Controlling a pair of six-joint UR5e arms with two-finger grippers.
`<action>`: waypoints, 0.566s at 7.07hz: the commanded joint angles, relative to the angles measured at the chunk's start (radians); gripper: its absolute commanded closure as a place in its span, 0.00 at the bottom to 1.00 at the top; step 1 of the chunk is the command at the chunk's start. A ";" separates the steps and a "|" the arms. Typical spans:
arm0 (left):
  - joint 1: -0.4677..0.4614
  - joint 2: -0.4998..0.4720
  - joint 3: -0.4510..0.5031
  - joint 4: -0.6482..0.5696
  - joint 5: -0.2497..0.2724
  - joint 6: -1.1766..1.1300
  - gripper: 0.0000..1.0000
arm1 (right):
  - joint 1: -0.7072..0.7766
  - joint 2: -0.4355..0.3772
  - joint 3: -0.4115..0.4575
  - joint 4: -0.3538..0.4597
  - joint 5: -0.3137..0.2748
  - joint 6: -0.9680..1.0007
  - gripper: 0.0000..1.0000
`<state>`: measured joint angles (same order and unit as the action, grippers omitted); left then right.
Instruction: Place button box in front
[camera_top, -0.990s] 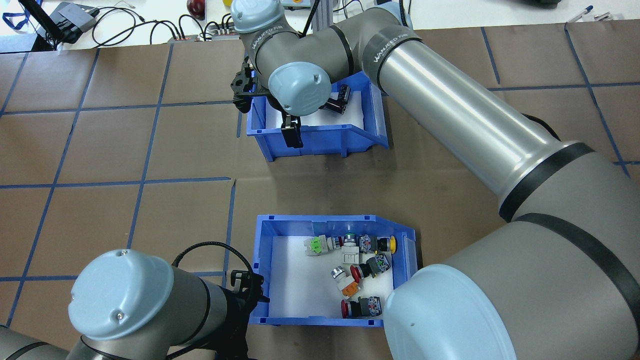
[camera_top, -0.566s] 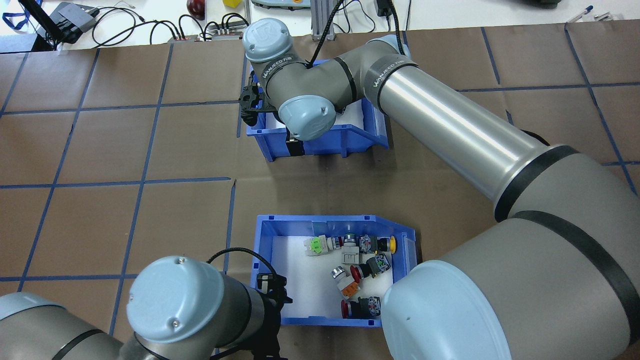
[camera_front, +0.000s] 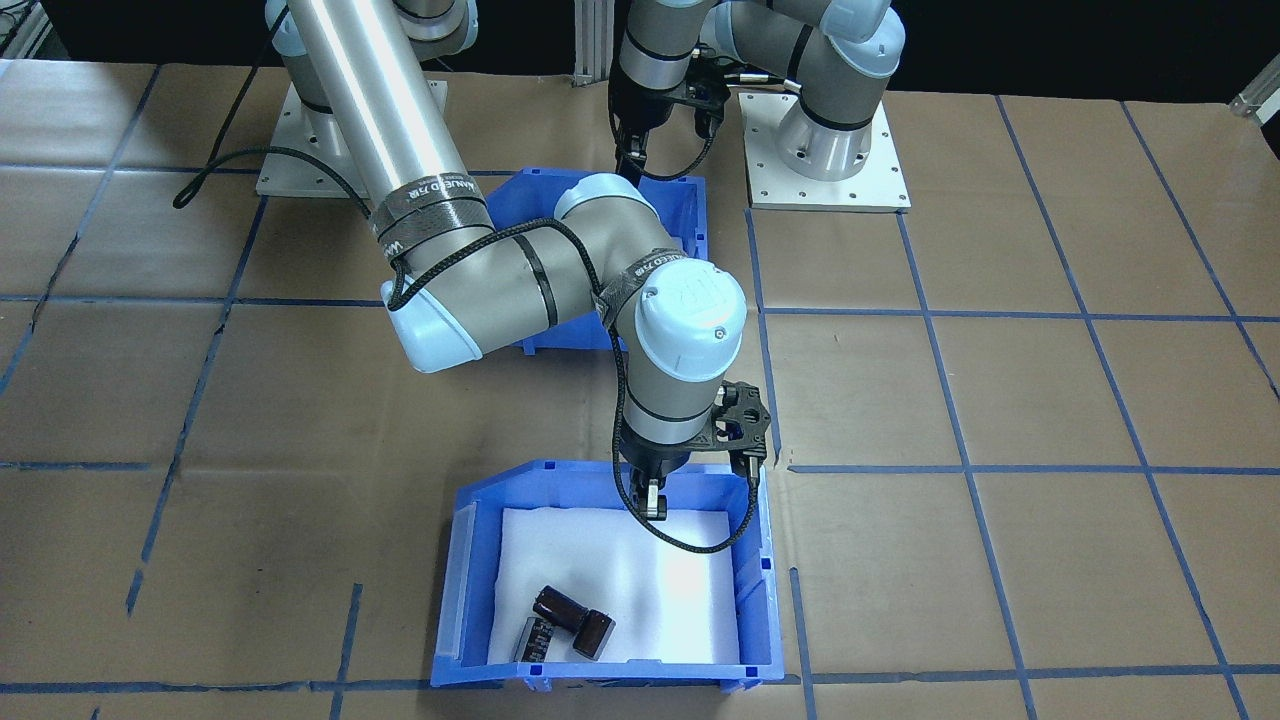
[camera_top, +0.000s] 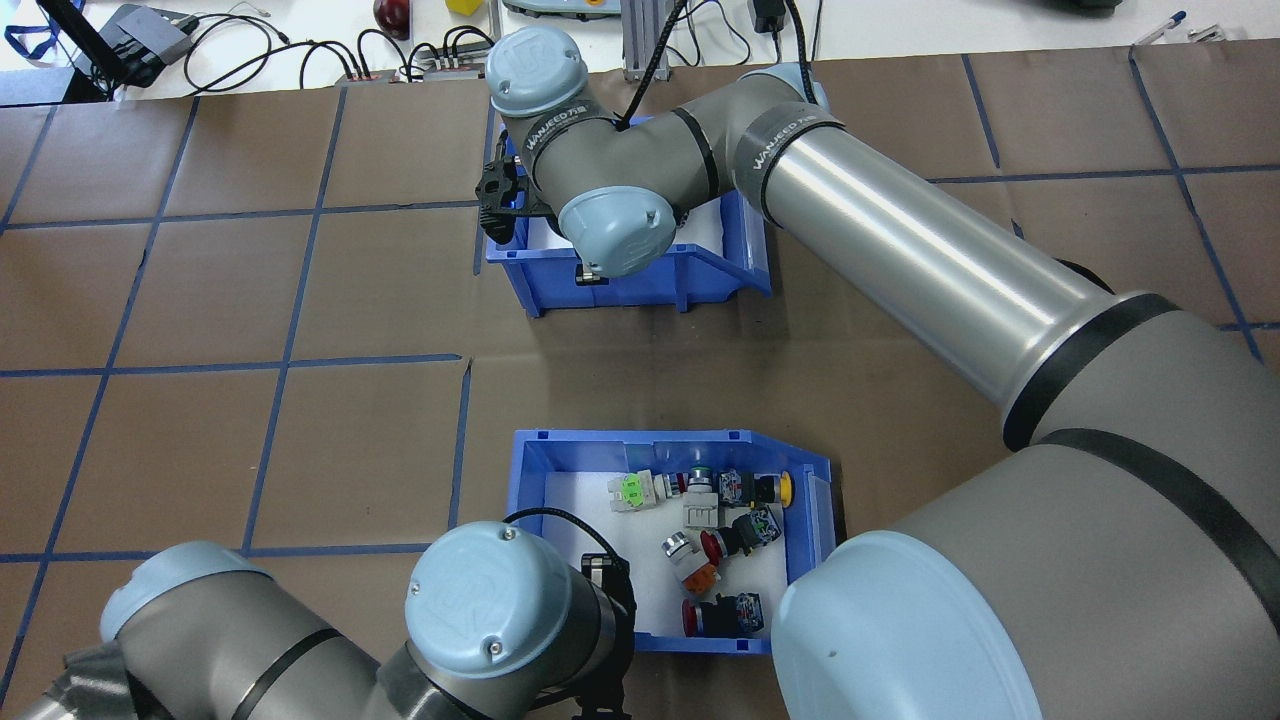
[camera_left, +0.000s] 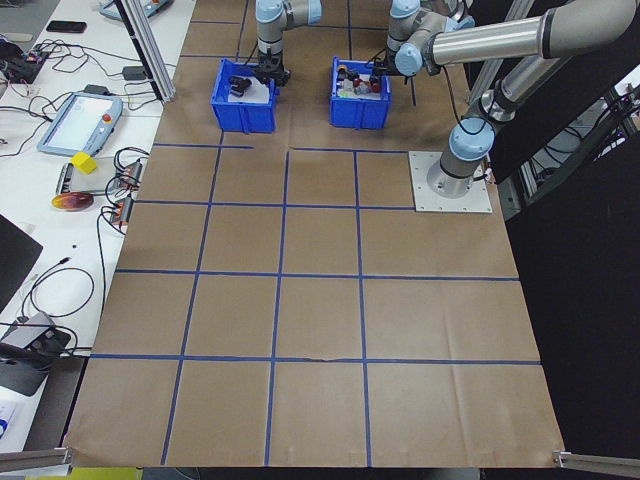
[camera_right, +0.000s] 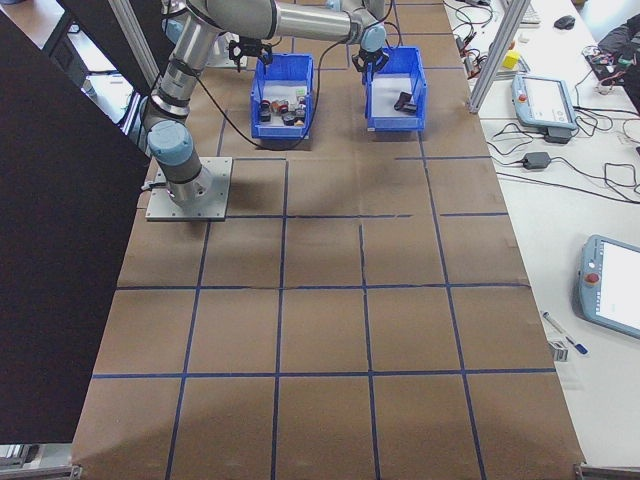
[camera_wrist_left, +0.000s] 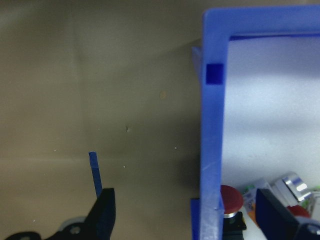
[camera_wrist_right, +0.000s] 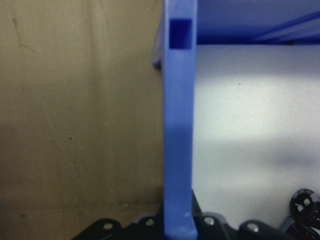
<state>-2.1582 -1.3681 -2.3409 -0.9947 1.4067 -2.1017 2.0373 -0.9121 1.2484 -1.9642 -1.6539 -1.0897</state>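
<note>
The button box, a blue bin with a white liner, holds several coloured push-buttons and sits on the robot's side of the table. My left gripper is open. Its fingers straddle one wall of the box at a corner, and in the overhead view it is mostly under the wrist. A second blue bin with dark cylinders sits farther out. My right gripper is shut on that bin's wall, nearest the robot.
Brown paper with blue tape lines covers the table. The right arm's long links cross above the space between the bins. Cables and devices lie beyond the far edge. The left arm's base plate stands next to the button box.
The left arm swung right along the button box's near side, bringing its gripper to the wall. The right gripper sank lower onto the cylinder bin's near wall.
</note>
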 joint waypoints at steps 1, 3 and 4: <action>-0.017 -0.109 0.000 0.109 0.044 -0.029 0.03 | -0.018 -0.052 -0.018 0.008 -0.001 -0.003 0.93; -0.020 -0.120 0.003 0.125 0.081 -0.014 0.39 | -0.113 -0.108 -0.004 0.045 -0.001 -0.065 0.94; -0.020 -0.120 0.003 0.133 0.068 -0.029 0.90 | -0.188 -0.132 0.002 0.082 -0.016 -0.146 0.94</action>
<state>-2.1772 -1.4837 -2.3386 -0.8755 1.4797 -2.1222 1.9312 -1.0122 1.2433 -1.9205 -1.6592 -1.1551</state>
